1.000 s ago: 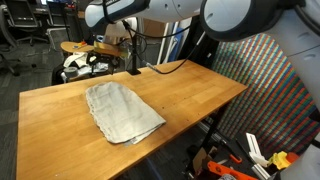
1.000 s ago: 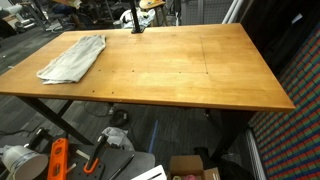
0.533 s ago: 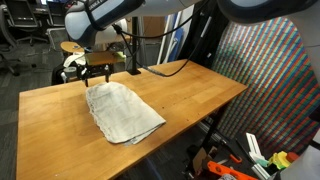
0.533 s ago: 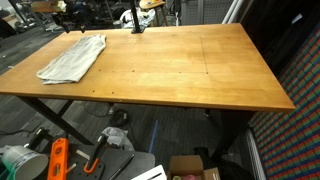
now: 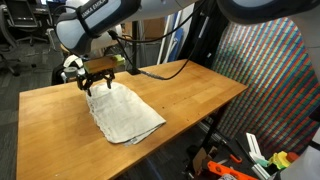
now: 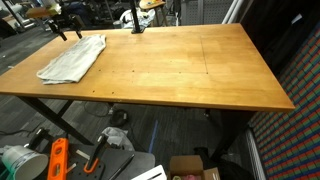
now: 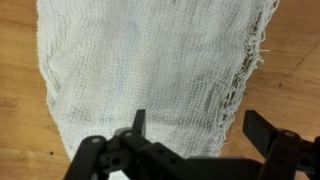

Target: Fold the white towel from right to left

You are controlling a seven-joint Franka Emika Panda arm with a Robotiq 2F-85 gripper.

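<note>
Holds the end effector [image 7: 195, 125] released, jaws wide apart, grasping nothing. Hovers just above one narrow end of the white towel [image 7: 150, 60]. Finds this towel lying flat and wrinkled toward one end of the wooden table [image 5: 190, 90].

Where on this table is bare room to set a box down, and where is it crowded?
Free: the bare wood of the table from the white towel to the opposite end. Crowded: the towel's end, where the open gripper hangs over it, near the black stand.
</note>
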